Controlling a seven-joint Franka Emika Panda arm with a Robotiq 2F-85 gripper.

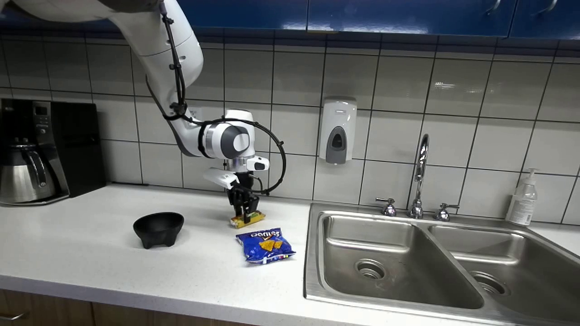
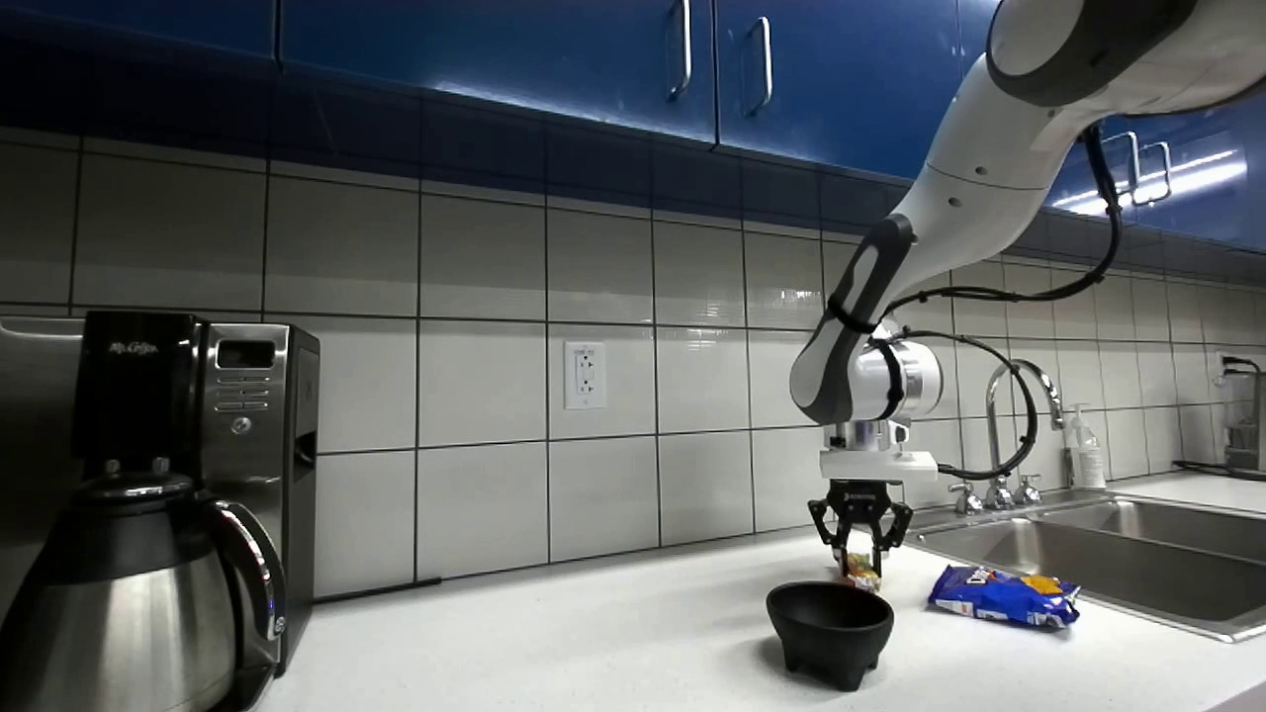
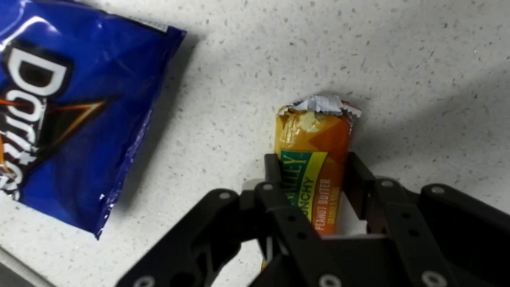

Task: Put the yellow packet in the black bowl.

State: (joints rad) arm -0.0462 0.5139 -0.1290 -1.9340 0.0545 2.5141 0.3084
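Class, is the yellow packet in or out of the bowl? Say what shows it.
Out: the gripper clasps the packet, and in an exterior view bare counter separates packet and bowl.

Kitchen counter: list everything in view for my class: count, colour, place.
counter: one, white, foreground
yellow packet: one, yellow, on counter
bowl: one, black, on counter
sink: one, silver, in counter
blue packet: one, blue, beside sink
faucet: one, chrome, behind sink
handles: two, chrome, beside faucet
pump bottle: one, clear, near sink
tiles: many, white, behind counter
dispenser: one, white, on tiles
outlet: at least one, white, on tiles
coffee maker: one, black, on counter
carafe: one, silver, in coffee maker
upper cabinets: several, blue, above tiles
lower fronts: two, brown, below counter
cropped object: one, grey, beyond sink
arm: one, white, over counter
claw: one, black, closed on yellow packet
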